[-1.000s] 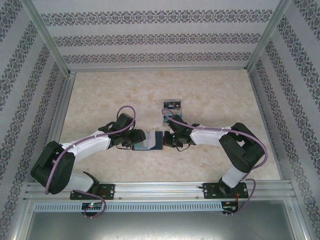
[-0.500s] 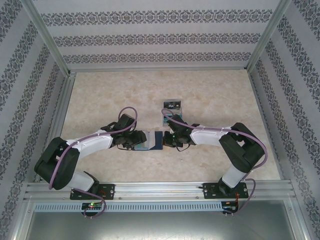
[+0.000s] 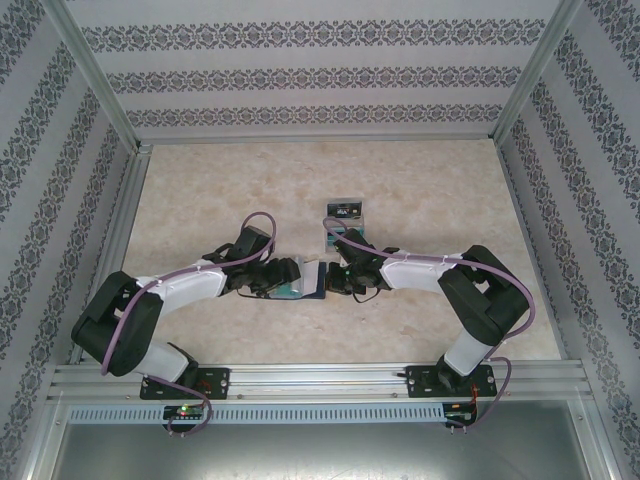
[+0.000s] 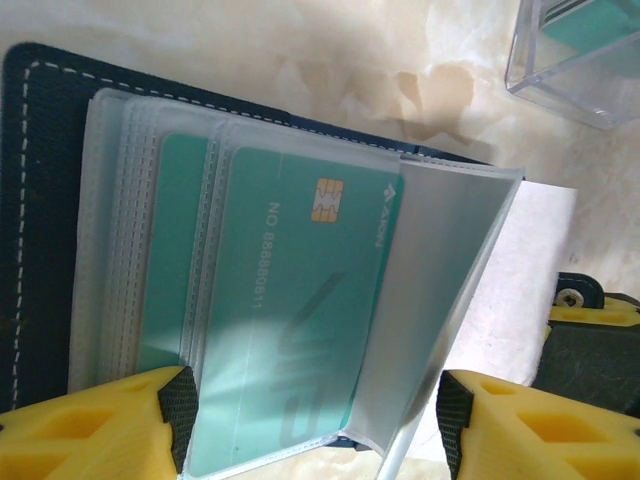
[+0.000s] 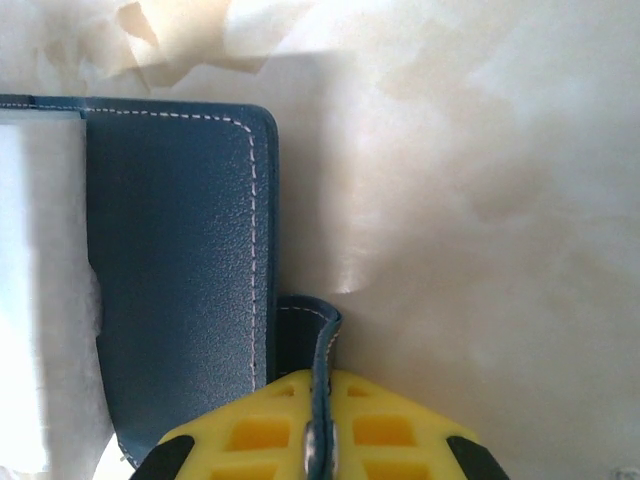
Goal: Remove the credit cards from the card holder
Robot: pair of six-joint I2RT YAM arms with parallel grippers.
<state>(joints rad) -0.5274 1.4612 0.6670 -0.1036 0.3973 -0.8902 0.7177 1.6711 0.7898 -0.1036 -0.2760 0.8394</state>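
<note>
Jaws spread wide on the left gripper (image 4: 315,425), straddling the clear sleeves without pinching them, while the right gripper (image 5: 320,425) has its jaws pressed together on the card holder's clasp tab (image 5: 305,330). On the marbled table (image 3: 200,180), the left arm (image 3: 180,290) and right arm (image 3: 430,272) reach in from the near edge, folded low with elbows out, wrists facing each other near the middle. Between them lies the card holder (image 3: 314,284), opened flat, with a clear box (image 3: 343,212) just beyond it toward the far edge. A teal credit card (image 4: 300,320) sits in the uppermost sleeve, chip showing, and a second teal card (image 4: 170,260) is tucked beneath. The step in hand looks like drawing out that top card. The left fingers would do best to close on the card's near end rather than the floppy plastic, then pull straight along the sleeve while the right pins the tab as an anchor.
</note>
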